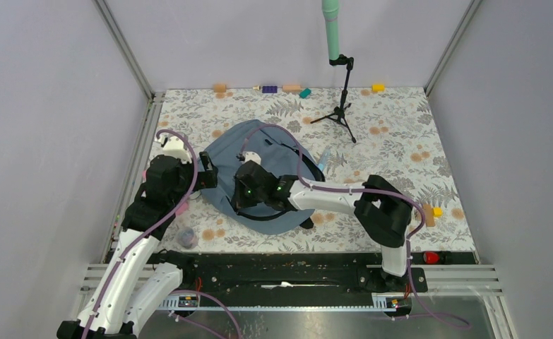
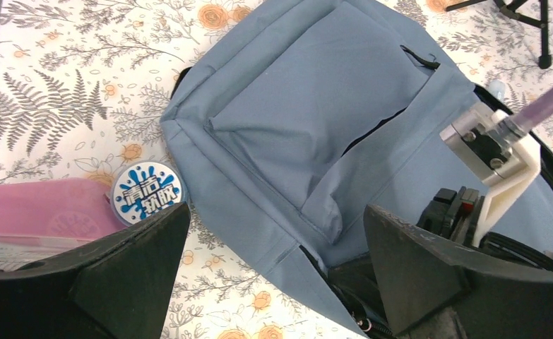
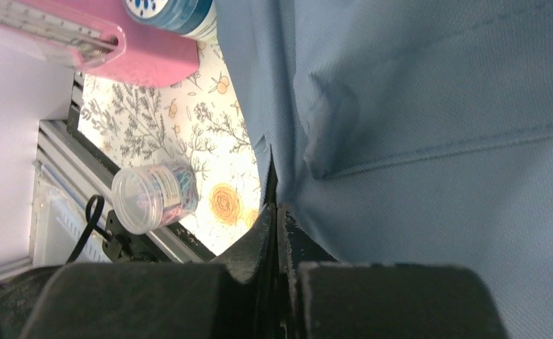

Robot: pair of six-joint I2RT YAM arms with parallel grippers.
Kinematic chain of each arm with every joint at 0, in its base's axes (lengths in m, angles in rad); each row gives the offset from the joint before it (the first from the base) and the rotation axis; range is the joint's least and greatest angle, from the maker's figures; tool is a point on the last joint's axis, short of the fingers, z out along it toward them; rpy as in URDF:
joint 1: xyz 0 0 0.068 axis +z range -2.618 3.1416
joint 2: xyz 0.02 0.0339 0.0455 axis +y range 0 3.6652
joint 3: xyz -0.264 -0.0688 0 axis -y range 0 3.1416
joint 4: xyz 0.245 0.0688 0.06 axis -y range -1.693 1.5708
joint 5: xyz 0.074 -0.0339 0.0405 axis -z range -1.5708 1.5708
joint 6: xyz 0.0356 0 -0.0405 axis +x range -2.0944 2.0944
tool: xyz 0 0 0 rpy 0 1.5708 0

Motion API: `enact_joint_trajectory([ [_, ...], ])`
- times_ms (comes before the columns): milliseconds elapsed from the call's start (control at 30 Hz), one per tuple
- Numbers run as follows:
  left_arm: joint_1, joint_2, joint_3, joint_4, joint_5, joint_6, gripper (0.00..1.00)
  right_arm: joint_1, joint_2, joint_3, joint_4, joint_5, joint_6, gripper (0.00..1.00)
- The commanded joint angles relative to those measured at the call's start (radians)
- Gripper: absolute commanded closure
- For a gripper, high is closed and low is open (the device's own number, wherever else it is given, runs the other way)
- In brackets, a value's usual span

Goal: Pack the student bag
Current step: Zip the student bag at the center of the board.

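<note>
Packing looks barely begun: my right pincer (image 3: 277, 212) shut at 7 o'clock edge of student bag (image 1: 227, 145), left pincer (image 2: 275, 212) wide, empty; pink case (image 2: 40, 205) outside

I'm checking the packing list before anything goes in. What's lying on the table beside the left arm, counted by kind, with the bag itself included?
student bag: 1
pink case: 1
round blue-and-white tin: 1
clear jar of coloured clips: 1
Total: 4
</note>
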Motion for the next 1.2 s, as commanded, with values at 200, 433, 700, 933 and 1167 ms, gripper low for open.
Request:
enact_joint_trajectory([
  [200,0.002,0.010,-0.075,0.034,0.151,-0.159,0.01,-0.010,-0.319,-0.274,0.294,-0.188,-0.110,1.00],
  [433,0.000,0.070,-0.126,0.050,0.226,-0.244,0.01,-0.008,-0.444,-0.456,0.395,-0.224,-0.134,1.00],
  [700,-0.027,0.133,-0.194,0.128,0.235,-0.349,0.13,-0.004,-0.529,-0.560,0.453,-0.188,-0.158,1.00],
  [933,-0.127,0.192,-0.255,0.213,0.156,-0.416,0.12,-0.001,-0.555,-0.590,0.463,-0.159,-0.175,1.00],
  [1167,-0.184,0.242,-0.247,0.244,0.107,-0.422,0.37,0.013,-0.554,-0.589,0.470,-0.141,-0.180,1.00],
])
